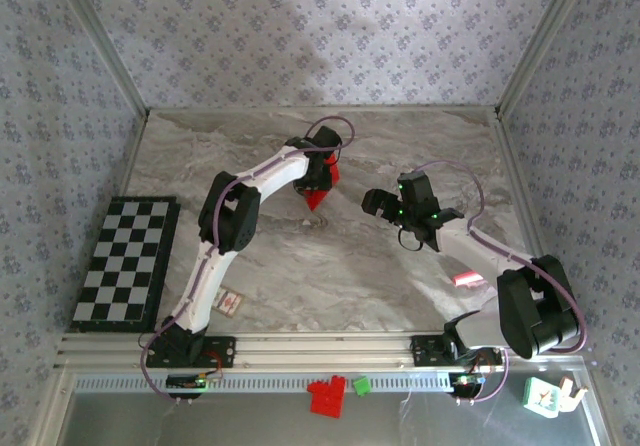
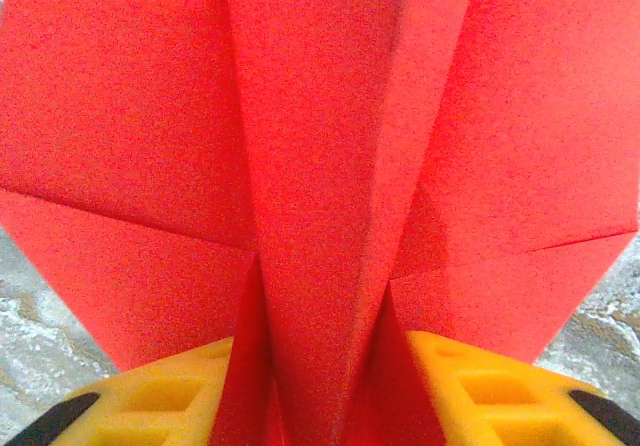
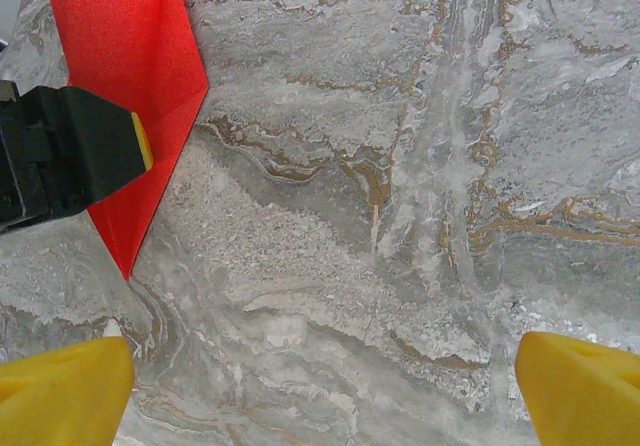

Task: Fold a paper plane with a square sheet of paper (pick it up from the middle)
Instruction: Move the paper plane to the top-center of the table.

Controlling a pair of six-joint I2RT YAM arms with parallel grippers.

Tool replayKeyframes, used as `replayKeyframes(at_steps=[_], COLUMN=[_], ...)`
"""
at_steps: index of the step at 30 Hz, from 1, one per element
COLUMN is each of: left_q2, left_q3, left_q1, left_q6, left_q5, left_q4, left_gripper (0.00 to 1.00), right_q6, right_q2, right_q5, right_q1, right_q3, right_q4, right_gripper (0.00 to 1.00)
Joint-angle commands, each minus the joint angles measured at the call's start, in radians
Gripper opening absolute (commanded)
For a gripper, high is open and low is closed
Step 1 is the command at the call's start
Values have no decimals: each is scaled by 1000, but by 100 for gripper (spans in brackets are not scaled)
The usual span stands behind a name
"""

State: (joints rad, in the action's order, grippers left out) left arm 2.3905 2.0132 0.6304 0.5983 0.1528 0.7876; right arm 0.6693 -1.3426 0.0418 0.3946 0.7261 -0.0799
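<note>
The paper plane is bright red paper folded into a pointed dart, its nose aimed toward the near edge, on the marble table at mid-centre. My left gripper stands over it. In the left wrist view the plane has its centre crease between the parted yellow fingers, with narrow gaps either side; the left gripper is open. My right gripper hovers just right of the plane, open, holding nothing. The plane's pointed end shows in the right wrist view, top left.
A chessboard lies at the left edge. A small white card sits by the left arm's base. A red toy brick and a green one lie below the rail. A pink item lies beneath the right arm.
</note>
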Motion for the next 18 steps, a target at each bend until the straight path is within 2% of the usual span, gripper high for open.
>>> replayKeyframes(at_steps=[1,8,18], left_q2=[49,68,75], left_q3=[6,14,68], left_q1=[2,2,1], left_q6=[61,111,36], left_q5=[39,42,21], left_q4=[86,98,89], left_gripper=[44,50,50], right_q6=[12,12,13], right_q2=[-4,-3,-4], right_q5=[6,6,1], right_q1=[-8,-7,-9], right_q3=[-8,-9,-11], right_q4=[-13,-16,-16], right_gripper=[100,100,100])
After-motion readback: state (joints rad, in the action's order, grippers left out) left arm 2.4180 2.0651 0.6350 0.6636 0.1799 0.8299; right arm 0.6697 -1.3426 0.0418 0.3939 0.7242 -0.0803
